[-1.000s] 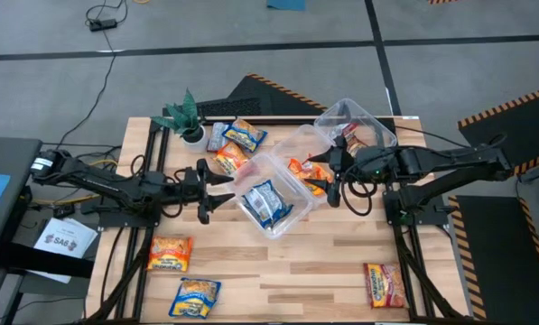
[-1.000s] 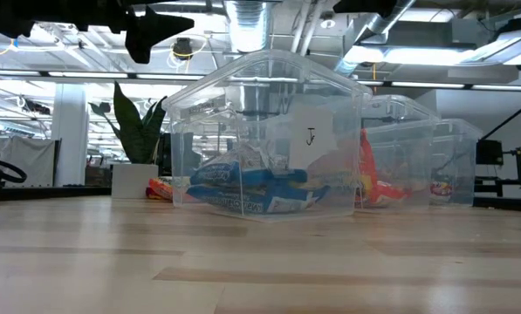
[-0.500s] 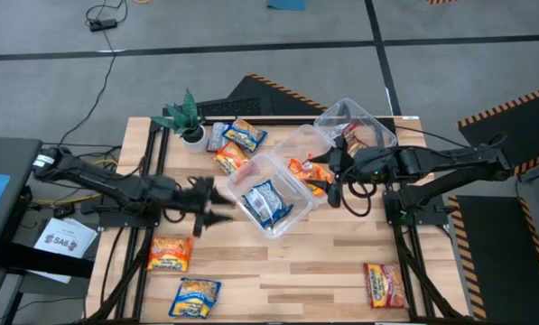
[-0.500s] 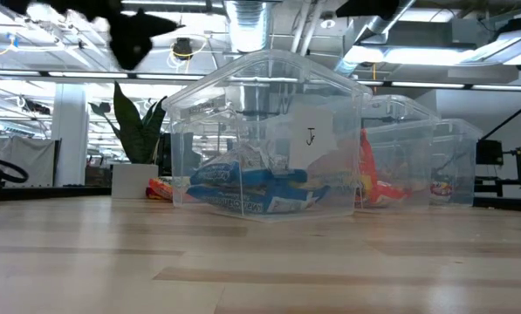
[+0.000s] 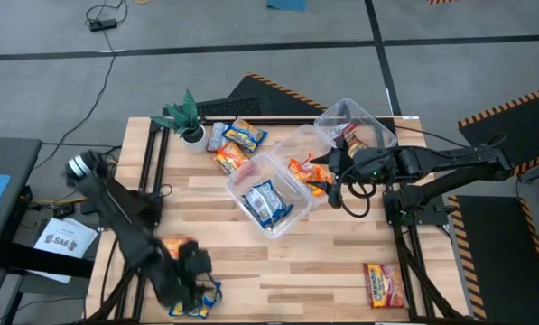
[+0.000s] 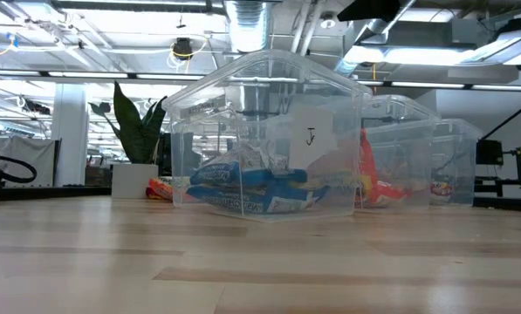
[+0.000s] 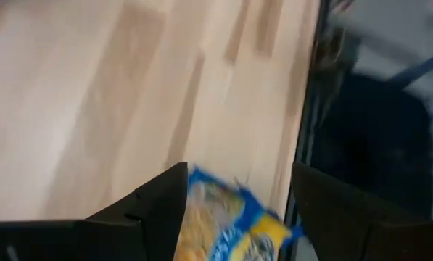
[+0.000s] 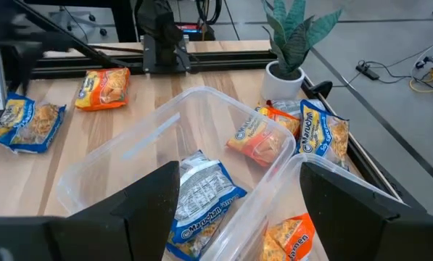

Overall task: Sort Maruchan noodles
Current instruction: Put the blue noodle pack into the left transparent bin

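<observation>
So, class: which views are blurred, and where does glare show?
Left wrist view: smeared by motion, blue-and-yellow packet soft between the left pincer fingers. High view: left arm blurred. Low view: sharp, bright ceiling light reflecting off the clear tub. Right wrist view: sharp.

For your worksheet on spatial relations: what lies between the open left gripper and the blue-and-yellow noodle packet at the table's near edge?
Nothing: left wrist view shows the packet between the left gripper fingers.
</observation>
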You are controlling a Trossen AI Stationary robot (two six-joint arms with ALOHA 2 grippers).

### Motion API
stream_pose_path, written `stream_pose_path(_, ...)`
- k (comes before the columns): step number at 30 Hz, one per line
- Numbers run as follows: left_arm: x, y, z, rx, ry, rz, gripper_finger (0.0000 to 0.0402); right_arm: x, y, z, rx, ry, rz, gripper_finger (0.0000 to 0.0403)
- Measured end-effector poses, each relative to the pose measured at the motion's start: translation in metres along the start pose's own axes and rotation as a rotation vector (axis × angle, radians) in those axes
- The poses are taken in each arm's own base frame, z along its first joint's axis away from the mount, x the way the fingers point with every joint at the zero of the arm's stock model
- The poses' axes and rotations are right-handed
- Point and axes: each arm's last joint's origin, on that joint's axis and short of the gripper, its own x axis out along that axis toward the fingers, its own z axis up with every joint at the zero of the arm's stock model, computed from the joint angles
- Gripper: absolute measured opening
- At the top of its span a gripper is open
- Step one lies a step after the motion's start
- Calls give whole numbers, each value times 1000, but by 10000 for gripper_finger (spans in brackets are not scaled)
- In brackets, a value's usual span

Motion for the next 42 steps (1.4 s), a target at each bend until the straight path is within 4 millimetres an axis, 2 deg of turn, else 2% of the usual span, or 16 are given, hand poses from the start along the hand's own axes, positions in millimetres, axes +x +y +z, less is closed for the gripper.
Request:
stream_pose_path(5,26,-41,-13,26,190,207,231,0,0,0,-7,4,0,306)
stream_pose_path(8,41,-54,-20,24,267,310,231,0,0,-1,-11,7,0,306)
stream_pose_path(11,54,-59,-26,-8,326,331,231,0,0,-1,-18,10,0,306)
stream_pose_path(20,67,-49,-43,-86,365,384,231,0,0,-1,-39,10,0,306)
stream_pose_path(26,82,-31,-60,-206,448,421,231,1,0,-1,-42,12,0,306)
stream_pose_path(35,88,-13,-65,-279,475,503,228,1,0,-1,-55,12,0,306)
stream_pose_path(39,90,-8,-60,-325,511,543,195,1,0,-1,-54,12,0,306)
stream_pose_path(42,91,-2,-56,-363,532,587,138,1,0,-1,-51,12,0,306)
